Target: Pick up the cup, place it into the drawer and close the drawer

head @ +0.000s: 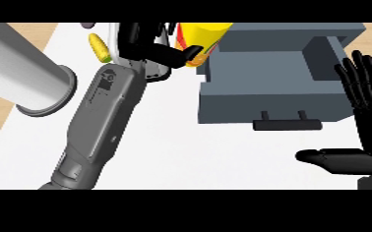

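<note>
A single head view looks steeply down, close over the white counter (189,152) and the open grey drawer (269,86).

You see a white table (189,147), a large grey cylinder (33,81) standing upright at your left, a small yellow-green object (100,48) near the far edge.
</note>
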Robot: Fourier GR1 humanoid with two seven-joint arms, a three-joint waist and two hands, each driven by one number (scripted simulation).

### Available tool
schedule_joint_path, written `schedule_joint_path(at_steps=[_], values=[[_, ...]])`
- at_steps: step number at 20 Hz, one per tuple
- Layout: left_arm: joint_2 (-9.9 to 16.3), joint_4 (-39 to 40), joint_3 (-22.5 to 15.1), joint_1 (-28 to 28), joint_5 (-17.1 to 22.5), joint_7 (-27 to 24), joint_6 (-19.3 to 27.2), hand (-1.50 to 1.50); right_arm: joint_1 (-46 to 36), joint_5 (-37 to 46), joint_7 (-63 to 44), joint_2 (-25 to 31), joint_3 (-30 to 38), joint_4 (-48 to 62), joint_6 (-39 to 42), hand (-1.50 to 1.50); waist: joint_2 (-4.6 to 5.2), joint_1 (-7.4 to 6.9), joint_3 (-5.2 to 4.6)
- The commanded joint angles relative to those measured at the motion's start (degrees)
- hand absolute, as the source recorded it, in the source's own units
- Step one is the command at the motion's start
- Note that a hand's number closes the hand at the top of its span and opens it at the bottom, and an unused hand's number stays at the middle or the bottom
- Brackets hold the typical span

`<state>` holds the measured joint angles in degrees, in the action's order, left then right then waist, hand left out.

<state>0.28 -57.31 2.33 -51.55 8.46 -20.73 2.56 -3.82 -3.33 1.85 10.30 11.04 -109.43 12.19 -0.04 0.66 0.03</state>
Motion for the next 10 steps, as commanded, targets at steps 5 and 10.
schedule_joint_path(at_steps=[5,10], values=[[-0.27,11.67,-4.76,-12.82,5.62,2.42,9.85,1.50,0.24,-2.30,-0.01,0.67,0.69,0.21,2.11,-1.50,0.24,0.91,-0.01],[-0.28,18.69,-10.62,-18.09,12.24,2.84,15.21,1.50,-2.23,-1.25,-1.66,1.34,0.66,0.20,1.24,-1.50,0.39,1.86,-0.01]])
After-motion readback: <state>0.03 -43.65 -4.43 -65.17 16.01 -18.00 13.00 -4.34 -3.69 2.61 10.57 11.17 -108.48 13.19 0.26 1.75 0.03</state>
